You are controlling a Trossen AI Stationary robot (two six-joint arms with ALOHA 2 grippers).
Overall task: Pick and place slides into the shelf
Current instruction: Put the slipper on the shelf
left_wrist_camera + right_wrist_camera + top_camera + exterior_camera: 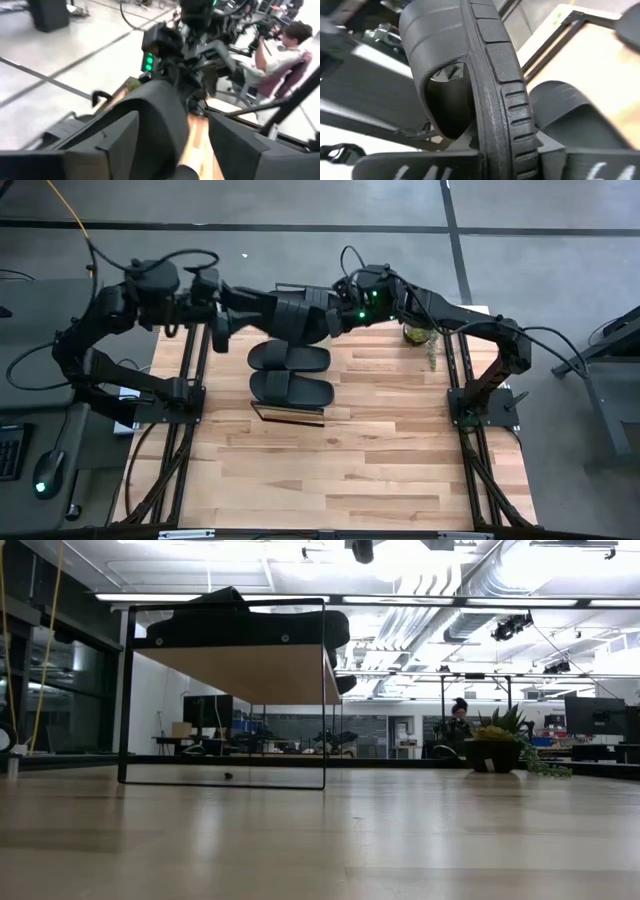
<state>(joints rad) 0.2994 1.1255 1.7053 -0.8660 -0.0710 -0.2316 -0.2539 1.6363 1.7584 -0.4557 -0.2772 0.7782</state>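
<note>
Closest thing in the right wrist view is the ribbed sole edge of a matte black rubber slide, clamped tight between the right gripper fingers, with its wide strap arching off to the upper left of the frame.

Count from the high view: I can make out three slides. One is up in the air at top centre, and two are on the shelf.

The held one hangs between the two arms above the far edge of the slatted wooden tabletop. Its long axis runs roughly left-right in the frame.

The left gripper is at its left end, but its fingers look spread and let go. The left wrist view shows a gap of bare wood between the sandal and one finger.

The other two slides lie side by side on the light-wood shelf plank with thin black frame. Both lie lengthwise left-right too, with straps up. The toes point left.

One small potted green plant sits at the table's upper right corner.
</note>
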